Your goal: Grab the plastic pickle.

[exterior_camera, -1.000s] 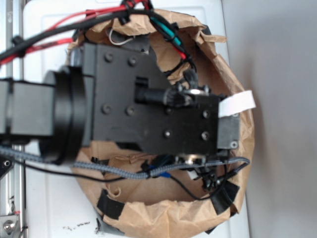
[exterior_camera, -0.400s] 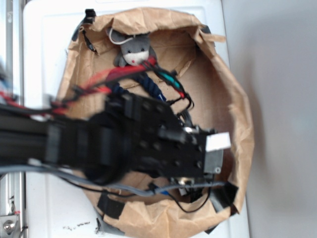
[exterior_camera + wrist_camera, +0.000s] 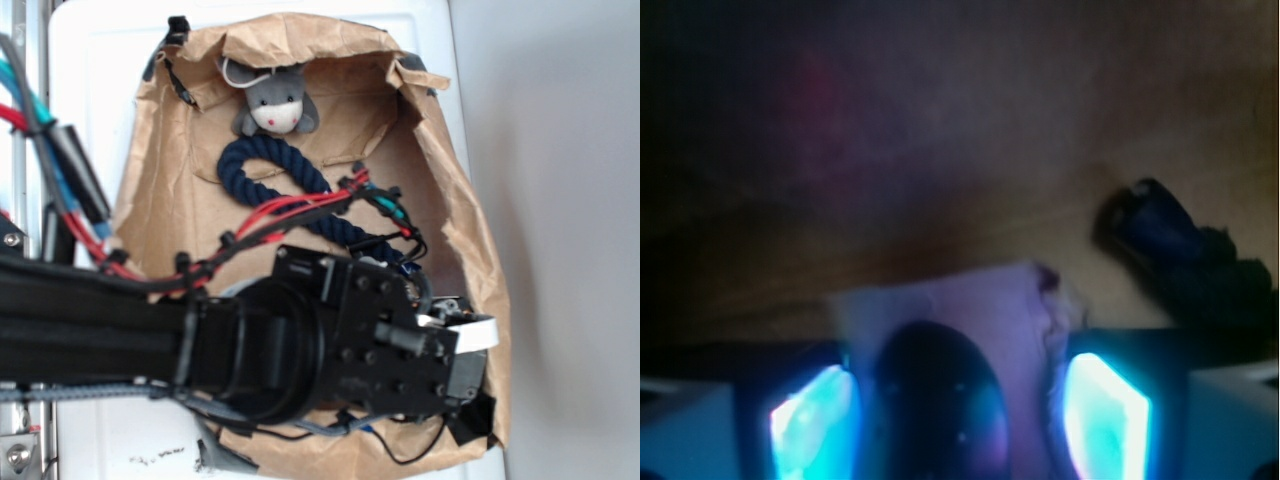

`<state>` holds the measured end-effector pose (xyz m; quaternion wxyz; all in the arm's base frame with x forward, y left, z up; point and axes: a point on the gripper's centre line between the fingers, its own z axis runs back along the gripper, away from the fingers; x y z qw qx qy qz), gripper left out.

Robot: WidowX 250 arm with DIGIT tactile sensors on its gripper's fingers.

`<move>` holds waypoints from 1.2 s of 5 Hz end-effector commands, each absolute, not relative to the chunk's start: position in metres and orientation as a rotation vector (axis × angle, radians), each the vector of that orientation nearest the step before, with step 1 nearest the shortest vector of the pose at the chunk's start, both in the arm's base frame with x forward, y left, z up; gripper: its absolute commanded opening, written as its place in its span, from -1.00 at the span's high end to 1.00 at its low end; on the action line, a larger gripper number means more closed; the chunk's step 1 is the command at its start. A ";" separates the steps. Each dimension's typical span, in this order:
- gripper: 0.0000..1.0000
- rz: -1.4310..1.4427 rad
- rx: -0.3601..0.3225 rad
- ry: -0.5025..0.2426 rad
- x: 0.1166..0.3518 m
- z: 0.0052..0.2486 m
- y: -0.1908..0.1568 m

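Observation:
In the wrist view a dark, glossy, rounded plastic pickle (image 3: 940, 395) lies on a pale cloth (image 3: 930, 305) on the brown paper floor. My gripper (image 3: 958, 410) is open and straddles it. The glowing fingertips (image 3: 810, 415) stand on either side with a small gap to the pickle on each side. In the exterior view the black arm and wrist (image 3: 380, 350) cover the lower part of the paper bag (image 3: 470, 230), hiding the pickle and the fingers.
A navy blue rope (image 3: 250, 170) curls in the middle of the bag, and its end (image 3: 1180, 250) shows to the right of the gripper. A grey stuffed mouse (image 3: 272, 103) sits at the bag's far end. Crumpled bag walls rise all round.
The arm has swung toward the lower side of the exterior view, uncovering the stuffed mouse and the rope. The gripper head now sits over the bag's lower right corner.

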<state>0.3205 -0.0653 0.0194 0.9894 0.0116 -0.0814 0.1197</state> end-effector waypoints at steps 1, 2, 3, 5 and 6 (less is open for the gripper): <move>1.00 0.286 -0.016 -0.174 0.330 0.111 -0.037; 1.00 0.325 0.030 -0.172 0.328 0.157 -0.031; 1.00 0.347 0.102 -0.192 0.316 0.187 -0.030; 1.00 0.314 0.048 -0.222 0.293 0.200 -0.016; 1.00 0.308 0.078 -0.262 0.288 0.195 -0.009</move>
